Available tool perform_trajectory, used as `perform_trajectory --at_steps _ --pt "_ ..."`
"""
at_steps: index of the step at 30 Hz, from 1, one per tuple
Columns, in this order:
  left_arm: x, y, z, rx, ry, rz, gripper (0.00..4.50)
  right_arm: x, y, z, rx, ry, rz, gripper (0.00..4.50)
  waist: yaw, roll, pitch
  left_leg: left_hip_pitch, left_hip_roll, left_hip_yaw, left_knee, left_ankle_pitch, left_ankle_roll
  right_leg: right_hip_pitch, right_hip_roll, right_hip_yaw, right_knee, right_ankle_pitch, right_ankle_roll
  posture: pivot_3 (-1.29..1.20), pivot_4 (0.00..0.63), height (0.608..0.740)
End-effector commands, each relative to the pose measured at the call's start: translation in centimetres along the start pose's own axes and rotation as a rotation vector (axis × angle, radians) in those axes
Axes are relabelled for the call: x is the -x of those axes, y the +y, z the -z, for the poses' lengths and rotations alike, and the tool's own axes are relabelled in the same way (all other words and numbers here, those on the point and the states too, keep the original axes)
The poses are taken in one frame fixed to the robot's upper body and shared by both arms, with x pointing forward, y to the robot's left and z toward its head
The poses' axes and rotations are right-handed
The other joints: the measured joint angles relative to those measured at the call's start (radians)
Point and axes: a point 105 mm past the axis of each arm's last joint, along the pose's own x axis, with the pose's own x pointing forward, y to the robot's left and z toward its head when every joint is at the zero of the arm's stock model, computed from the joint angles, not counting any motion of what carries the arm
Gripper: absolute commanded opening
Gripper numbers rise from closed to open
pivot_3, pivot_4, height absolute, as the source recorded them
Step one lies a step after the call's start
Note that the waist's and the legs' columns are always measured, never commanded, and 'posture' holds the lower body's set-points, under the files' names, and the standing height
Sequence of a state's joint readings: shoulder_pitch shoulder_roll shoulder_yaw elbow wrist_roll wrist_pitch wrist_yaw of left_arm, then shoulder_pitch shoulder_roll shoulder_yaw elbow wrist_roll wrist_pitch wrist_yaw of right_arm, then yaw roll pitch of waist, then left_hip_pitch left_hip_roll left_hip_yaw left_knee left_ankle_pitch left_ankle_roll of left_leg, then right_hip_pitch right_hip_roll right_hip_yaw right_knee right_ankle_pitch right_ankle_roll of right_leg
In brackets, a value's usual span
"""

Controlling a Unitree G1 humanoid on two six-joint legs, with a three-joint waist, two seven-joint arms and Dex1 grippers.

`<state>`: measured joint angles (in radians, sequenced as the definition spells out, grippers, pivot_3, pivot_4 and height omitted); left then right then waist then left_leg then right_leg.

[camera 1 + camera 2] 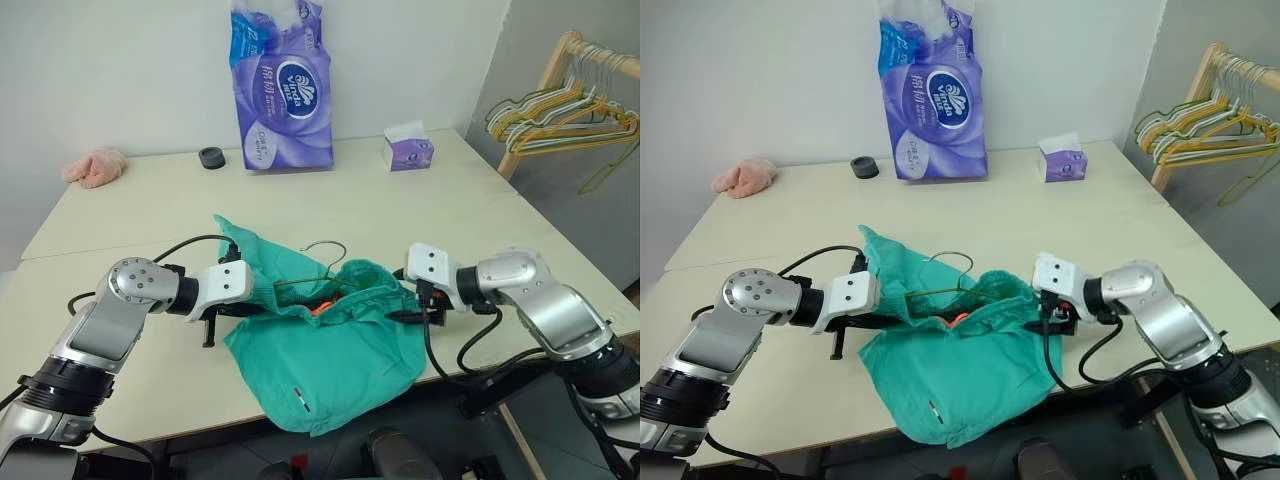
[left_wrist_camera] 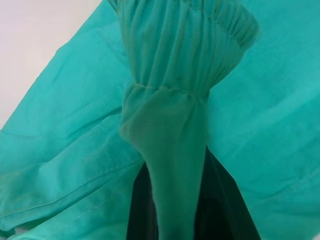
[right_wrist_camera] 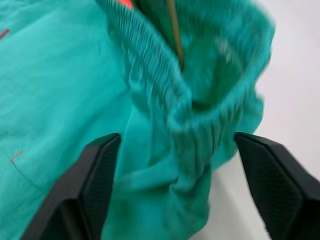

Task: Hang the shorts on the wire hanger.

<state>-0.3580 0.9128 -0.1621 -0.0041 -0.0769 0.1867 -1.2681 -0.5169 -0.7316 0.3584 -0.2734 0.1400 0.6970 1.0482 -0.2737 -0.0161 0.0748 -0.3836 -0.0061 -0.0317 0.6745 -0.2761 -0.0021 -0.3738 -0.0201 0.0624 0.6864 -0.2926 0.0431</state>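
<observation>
L claw [image 1: 262, 297] pinches shorts [image 1: 330, 365] waistband; R claw [image 3: 176, 192] open astride opposite hem, hanger [image 1: 322, 262] wire betw. them.

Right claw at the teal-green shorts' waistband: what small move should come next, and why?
Probably shut the right claw on the gathered waistband of the teal-green fabric shorts: its fingers stand open either side of that bunched fabric, the left claw is shut on the opposite side, and the thin dark wire hanger sits inside the opening.
</observation>
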Motion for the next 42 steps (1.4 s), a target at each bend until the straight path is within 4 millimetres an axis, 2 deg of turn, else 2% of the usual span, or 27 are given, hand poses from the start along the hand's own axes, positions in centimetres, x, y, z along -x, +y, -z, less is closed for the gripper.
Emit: perform_trajectory --at_steps 1,3,12,18,21,29,33,36,42 --pt "0.0 0.1 -0.7 -0.036 -0.015 -0.005 0.00 0.2 0.1 -0.5 0.010 -0.014 -0.004 3.81 0.000 0.000 0.000 0.000 0.000 0.000 0.000 0.000 0.000 0.000 0.000 0.000 0.000 0.000 0.000 -0.29 0.028 0.740" --pt "0.0 0.2 -0.7 -0.036 -0.015 -0.004 0.00 -0.2 0.0 -0.4 0.004 -0.010 -0.007 3.81 -0.001 0.000 0.000 0.000 0.000 0.000 0.000 0.000 0.000 0.000 0.000 0.000 0.000 0.000 0.000 -0.29 0.027 0.740" --pt "-0.1 0.1 -1.0 -0.039 -0.024 0.001 0.00 -4.7 0.4 -1.3 -0.004 -0.007 -0.126 3.81 -0.003 0.000 0.000 0.000 0.000 -0.001 0.000 0.000 0.000 0.000 0.000 -0.001 0.001 0.000 0.000 -0.28 0.021 0.740" --pt "-0.1 0.0 -1.2 -0.026 -0.039 -0.001 0.00 -6.1 0.0 -1.6 0.023 0.000 -0.135 3.81 -0.001 0.000 0.000 0.000 0.000 -0.001 0.001 0.000 0.000 0.000 0.000 -0.001 0.001 0.000 0.000 -0.27 0.020 0.740" --pt "-0.1 0.0 -1.3 -0.018 -0.046 -0.005 0.00 -6.2 0.1 -1.6 0.041 -0.002 -0.143 2.87 -0.002 0.000 0.000 0.000 0.000 -0.001 0.001 0.000 0.000 0.000 0.000 -0.001 0.001 0.000 0.000 -0.27 0.020 0.740" --pt "0.1 0.5 -2.0 0.044 -0.105 -0.040 0.00 -6.1 0.3 -2.1 0.078 -0.021 -0.143 0.02 -0.002 0.000 0.000 0.000 0.000 -0.002 0.001 0.000 0.000 0.000 0.000 -0.002 0.001 0.000 0.000 -0.27 0.020 0.740" --pt "0.4 1.5 -2.4 0.107 -0.164 -0.099 0.00 -5.6 0.3 -2.3 0.081 -0.031 -0.145 0.02 -0.001 0.000 0.000 0.000 -0.001 -0.002 0.001 0.000 0.000 0.000 0.000 -0.002 0.001 0.000 0.000 -0.27 0.019 0.740" --pt "0.8 2.4 -2.5 0.116 -0.204 -0.146 0.74 -5.2 0.4 -2.4 0.084 -0.037 -0.145 0.00 -0.001 -0.001 -0.001 0.000 -0.001 -0.003 0.001 0.000 0.000 0.000 0.000 -0.002 0.001 0.000 0.000 -0.27 0.020 0.740" --pt "2.4 3.8 -1.8 0.198 -0.244 -0.215 2.52 -4.1 0.4 -2.5 0.088 -0.045 -0.144 0.00 -0.003 0.000 -0.001 -0.001 -0.001 -0.005 0.001 0.000 0.000 0.000 0.000 -0.003 0.001 0.000 0.000 -0.28 0.022 0.740"
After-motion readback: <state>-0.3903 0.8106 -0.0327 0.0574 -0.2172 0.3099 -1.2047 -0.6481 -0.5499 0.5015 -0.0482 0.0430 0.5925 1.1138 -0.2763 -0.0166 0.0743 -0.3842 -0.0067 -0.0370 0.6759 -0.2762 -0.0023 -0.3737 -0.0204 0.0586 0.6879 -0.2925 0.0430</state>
